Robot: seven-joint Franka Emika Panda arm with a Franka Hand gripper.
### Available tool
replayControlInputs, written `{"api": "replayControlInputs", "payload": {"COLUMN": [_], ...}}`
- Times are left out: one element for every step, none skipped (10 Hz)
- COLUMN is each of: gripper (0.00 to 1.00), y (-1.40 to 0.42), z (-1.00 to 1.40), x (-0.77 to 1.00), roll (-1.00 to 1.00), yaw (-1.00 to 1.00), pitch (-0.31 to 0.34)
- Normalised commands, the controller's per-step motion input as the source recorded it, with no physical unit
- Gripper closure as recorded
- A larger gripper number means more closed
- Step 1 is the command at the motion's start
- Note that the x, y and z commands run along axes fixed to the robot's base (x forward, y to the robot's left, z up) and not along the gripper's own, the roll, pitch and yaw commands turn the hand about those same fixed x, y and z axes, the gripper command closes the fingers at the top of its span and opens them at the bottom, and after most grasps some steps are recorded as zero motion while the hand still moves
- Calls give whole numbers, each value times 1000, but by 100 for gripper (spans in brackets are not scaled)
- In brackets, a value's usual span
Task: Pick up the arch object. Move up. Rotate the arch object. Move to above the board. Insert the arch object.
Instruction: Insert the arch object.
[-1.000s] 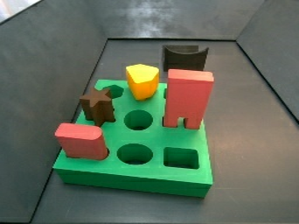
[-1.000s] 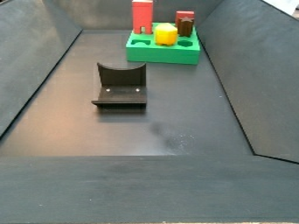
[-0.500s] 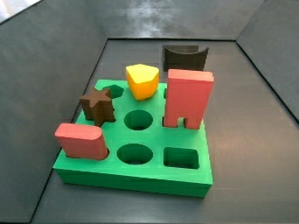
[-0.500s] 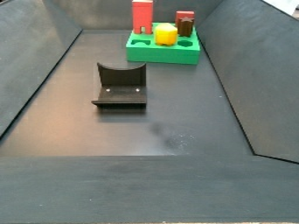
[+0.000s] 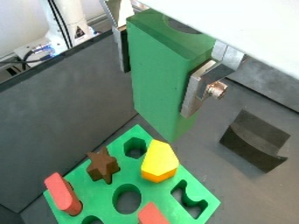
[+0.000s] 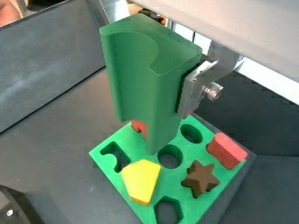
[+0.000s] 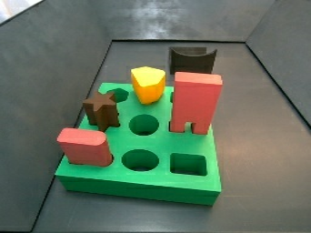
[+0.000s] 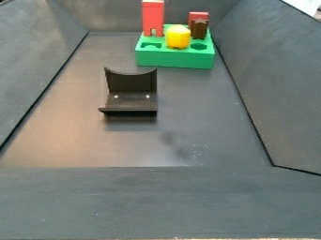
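Dark grey bin floor. The gripper (image 5: 162, 77) is clamped on the flat sides of the green arch object (image 6: 140, 79), above the board (image 7: 134, 185). The fixture (image 7: 192, 59) is at the board's 12 o'clock. You can judge the arch rigid, light and slick; hold the flat faces mid-height.

The gripper (image 5: 163, 66) has silver fingers (image 5: 201, 83) clamped on a plain green arch object (image 6: 146, 74). The board (image 7: 201, 187) is bright green, carrying a yellow piece (image 7: 148, 84), a dark brown star (image 7: 100, 109) and red blocks (image 7: 197, 100). The fixture (image 8: 128, 92) is dark.
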Motion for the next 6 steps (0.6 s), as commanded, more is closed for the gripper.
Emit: {"api": "replayControlInputs", "payload": {"gripper": [100, 100, 100, 100, 100, 100], "y": [169, 106, 86, 89, 43, 34], "z": [-1000, -994, -997, -974, -871, -740], "x": [1000, 1000, 1000, 1000, 1000, 1000], "roll": [-156, -149, -136, -116, -31, 3], "yaw": [0, 0, 0, 0, 0, 0], "pitch": [-9, -10, -7, 0, 0, 40]}}
